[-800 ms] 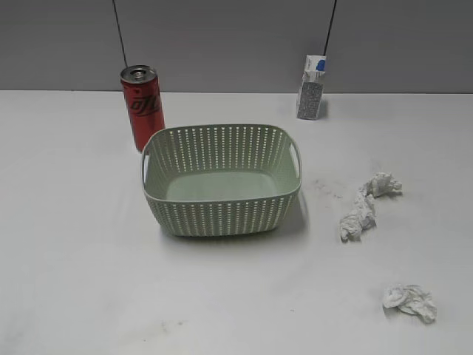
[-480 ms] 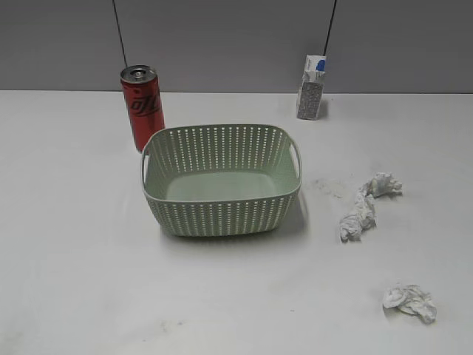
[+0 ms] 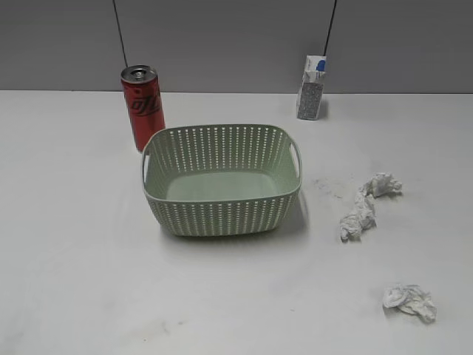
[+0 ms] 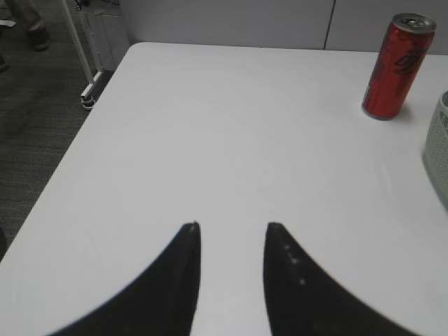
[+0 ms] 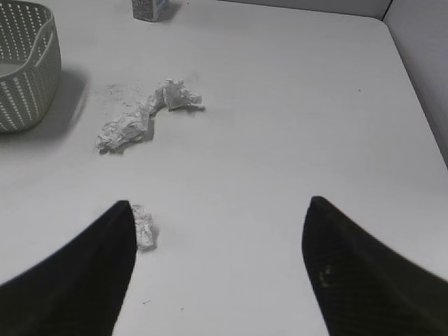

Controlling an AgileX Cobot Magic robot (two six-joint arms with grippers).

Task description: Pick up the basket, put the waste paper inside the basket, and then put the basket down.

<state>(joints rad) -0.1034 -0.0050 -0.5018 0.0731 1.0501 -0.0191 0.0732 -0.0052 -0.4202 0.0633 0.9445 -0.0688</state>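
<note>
In the exterior view the basket [image 3: 222, 180] sits empty and upright mid-table, with neither arm in sight; a red can [image 3: 143, 107] stands just behind its left rear corner, a carton [image 3: 311, 97] well behind its right side, and the waste paper lies to its right: a twisted double wad [image 3: 367, 205] near the basket and a single wad [image 3: 410, 302] farther out toward the front. Nothing is done yet, so the risks all lie ahead. In the left wrist view the left gripper [image 4: 231, 227] hangs over bare table well left of the basket, jaws a narrow gap apart and holding nothing; the can stands close to the basket edge [image 4: 437, 154], so a reach for the left handle could, I judge, knock the can over. In the right wrist view the right gripper [image 5: 218, 203] has its jaws spread wide and empty, with one small wad [image 5: 144, 227] just beside the left jaw tip and the double wad [image 5: 143, 115] between it and the basket. A shallow pinch may only tear or drag the light paper, and the long twisted piece could hang over the rim and drop out.
</note>
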